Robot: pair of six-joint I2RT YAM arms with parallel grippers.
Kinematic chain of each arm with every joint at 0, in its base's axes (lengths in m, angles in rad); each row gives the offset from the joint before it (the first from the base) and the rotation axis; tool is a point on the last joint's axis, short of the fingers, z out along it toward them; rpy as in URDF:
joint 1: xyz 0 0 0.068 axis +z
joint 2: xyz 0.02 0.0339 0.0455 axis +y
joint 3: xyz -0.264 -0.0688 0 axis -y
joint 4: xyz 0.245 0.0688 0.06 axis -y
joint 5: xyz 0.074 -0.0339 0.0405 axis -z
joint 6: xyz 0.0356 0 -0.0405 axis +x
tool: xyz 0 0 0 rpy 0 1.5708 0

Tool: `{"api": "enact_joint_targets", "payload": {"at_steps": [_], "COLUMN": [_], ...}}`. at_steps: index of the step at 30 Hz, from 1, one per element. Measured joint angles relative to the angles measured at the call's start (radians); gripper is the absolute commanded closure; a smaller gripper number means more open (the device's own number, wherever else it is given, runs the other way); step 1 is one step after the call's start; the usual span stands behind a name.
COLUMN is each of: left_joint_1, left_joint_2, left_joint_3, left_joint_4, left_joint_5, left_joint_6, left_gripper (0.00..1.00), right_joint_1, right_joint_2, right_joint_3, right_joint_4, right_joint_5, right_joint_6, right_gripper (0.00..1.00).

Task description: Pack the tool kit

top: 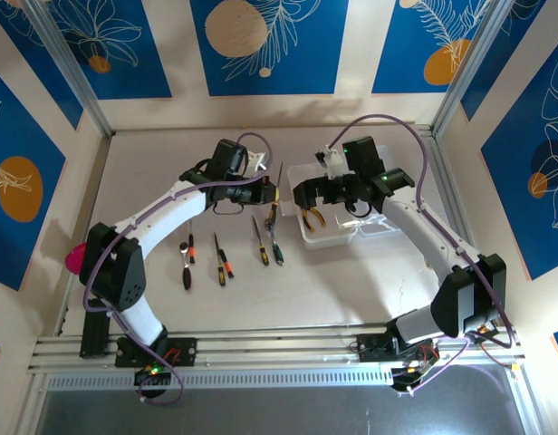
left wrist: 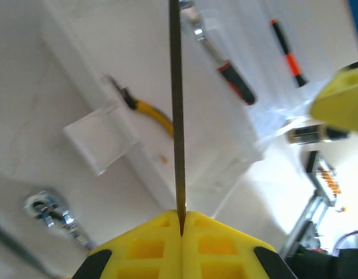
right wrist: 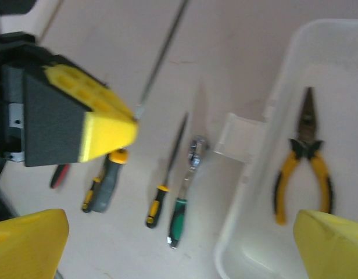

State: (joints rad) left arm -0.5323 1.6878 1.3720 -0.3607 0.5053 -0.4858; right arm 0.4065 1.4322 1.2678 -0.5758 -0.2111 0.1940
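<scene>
My left gripper [top: 268, 188] [left wrist: 181, 224] is shut on the thin dark shaft [left wrist: 178, 110] of a long tool. That tool's grey handle with a yellow collar [right wrist: 107, 177] hangs below the left gripper's yellow pad [right wrist: 106, 125]. The clear plastic box [top: 344, 237] [right wrist: 257, 192] stands open at centre right. Yellow-handled pliers [top: 312, 217] [right wrist: 304, 168] [left wrist: 149, 111] lie inside it. My right gripper [top: 308, 201] [right wrist: 182, 235] hovers open over the box's left rim, with nothing between its fingers.
Loose tools lie in a row left of the box: a green-handled ratchet [top: 277, 246] [right wrist: 185, 197], a yellow-black screwdriver [top: 260, 245] [right wrist: 163, 189], an orange-black screwdriver [top: 221, 263], and a black-handled ratchet [top: 186, 265]. The two grippers are close together at the box's left edge.
</scene>
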Motion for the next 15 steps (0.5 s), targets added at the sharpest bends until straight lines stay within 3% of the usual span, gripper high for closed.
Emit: {"api": "enact_joint_targets", "payload": {"at_steps": [6,10,15], "left_joint_1": [0.0,0.0,0.0], "left_joint_2": [0.0,0.0,0.0], "left_joint_3": [0.0,-0.002,-0.018], "left_joint_4": [0.17,0.234,0.281], "left_joint_5": [0.114,0.153,0.177], "left_joint_6": [-0.115,-0.163,-0.194], "left_gripper": [1.0,1.0,1.0], "right_joint_1": [0.075,0.095,0.098], "right_joint_2": [0.02,0.054,0.077], "right_joint_3": [-0.019,-0.019,-0.017], "right_joint_4": [0.08,0.111,0.136], "right_joint_5": [-0.057,-0.059,-0.055], "right_joint_6": [0.036,0.058,0.093], "right_gripper": [0.02,0.12,0.49]}}
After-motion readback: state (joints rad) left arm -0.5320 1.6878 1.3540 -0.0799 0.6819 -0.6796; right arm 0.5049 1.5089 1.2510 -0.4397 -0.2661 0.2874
